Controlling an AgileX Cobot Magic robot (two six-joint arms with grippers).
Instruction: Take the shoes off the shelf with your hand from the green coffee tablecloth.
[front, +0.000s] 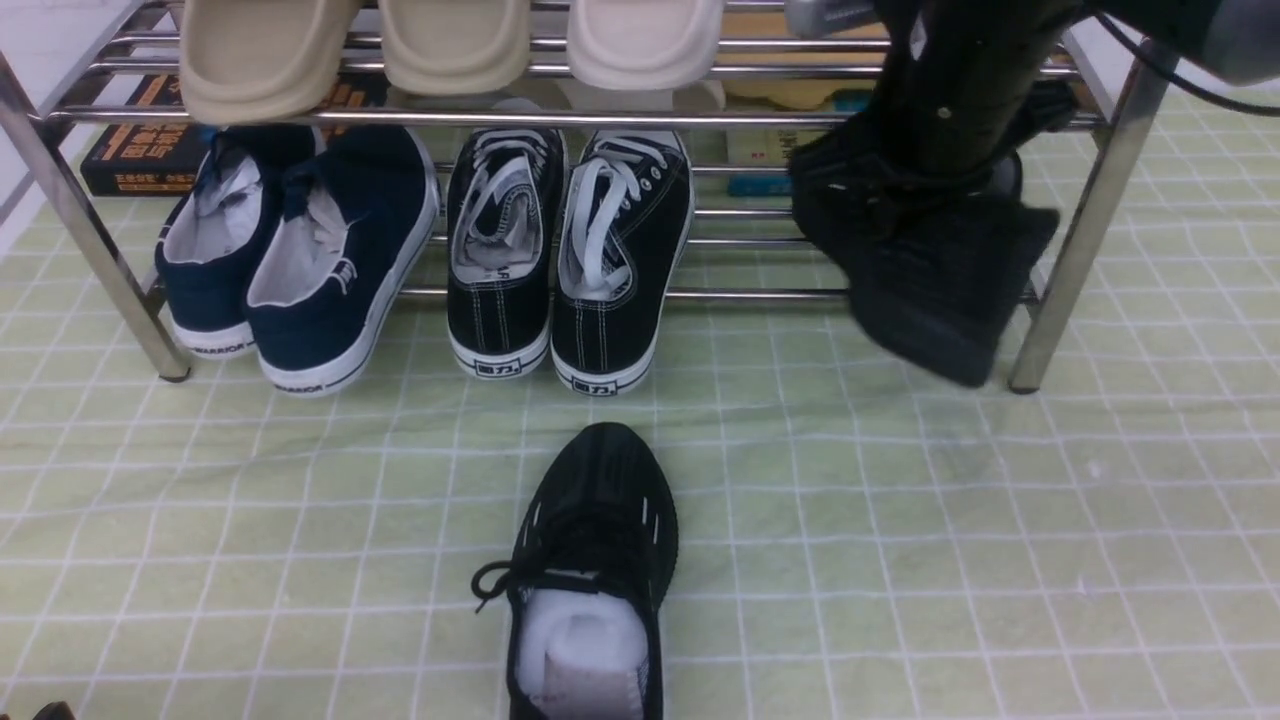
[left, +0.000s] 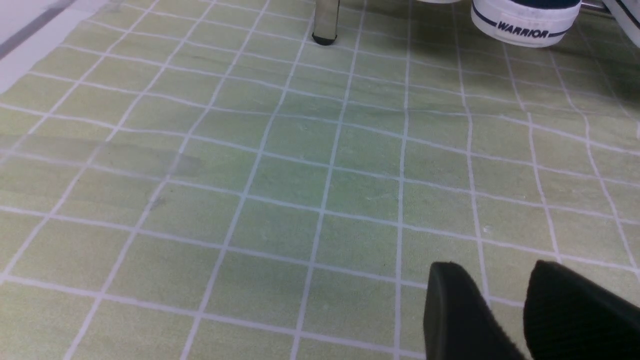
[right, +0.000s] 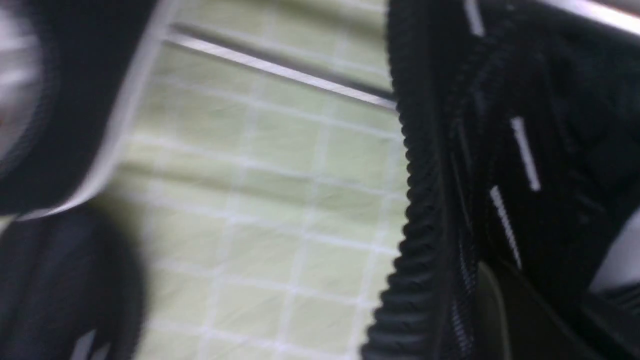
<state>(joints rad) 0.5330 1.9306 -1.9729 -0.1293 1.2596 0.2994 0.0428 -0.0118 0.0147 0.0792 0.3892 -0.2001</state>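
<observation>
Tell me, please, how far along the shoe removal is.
Done: one black shoe lies on the green cloth. In hand: the right arm has its jaws apparently shut on the second black shoe, tilted over the lower front rail of the shelf. Left: setting it down.

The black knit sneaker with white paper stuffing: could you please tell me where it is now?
Front view, bottom centre: the black knit sneaker lies on the green tablecloth, in front of the shelf, toe towards the black canvas sneakers.
</observation>
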